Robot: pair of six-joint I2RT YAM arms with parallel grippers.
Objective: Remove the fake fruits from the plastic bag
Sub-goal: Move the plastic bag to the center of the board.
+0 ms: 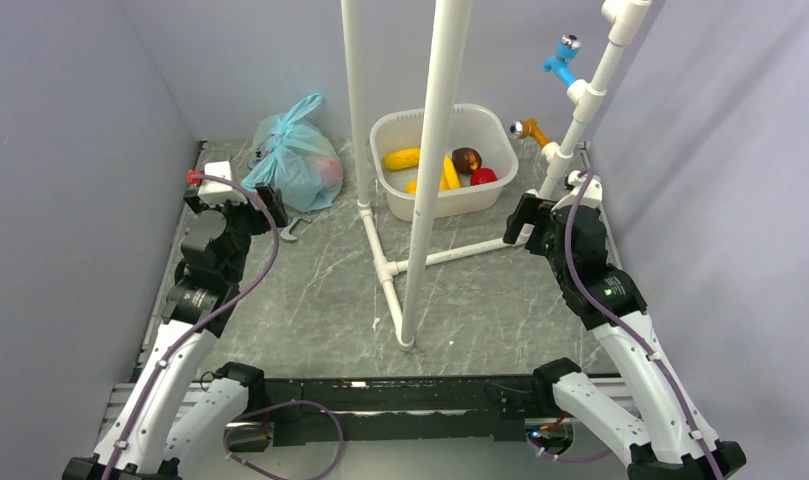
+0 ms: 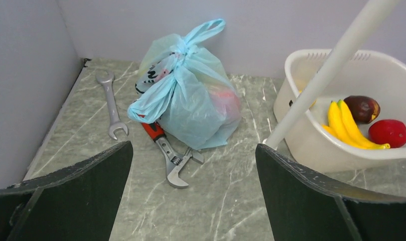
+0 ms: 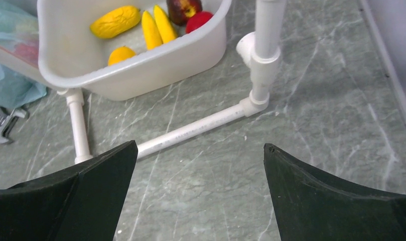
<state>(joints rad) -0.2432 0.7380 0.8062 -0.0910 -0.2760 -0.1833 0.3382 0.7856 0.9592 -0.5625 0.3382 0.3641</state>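
Plastic bag (image 2: 188,100) sits knotted on the worktop (image 2: 231,201) just left of the white tub (image 2: 311,145), dead ahead of my left gripper (image 2: 193,150) and well apart from it, jaws spread wide around nothing. A reddish shape (image 2: 226,103) shows through the blue film. My right gripper (image 3: 199,148), equally wide and empty, hangs on the near side of the tub, where yellow and red fake fruits (image 3: 158,27) lie inside, the bag past its left wall.
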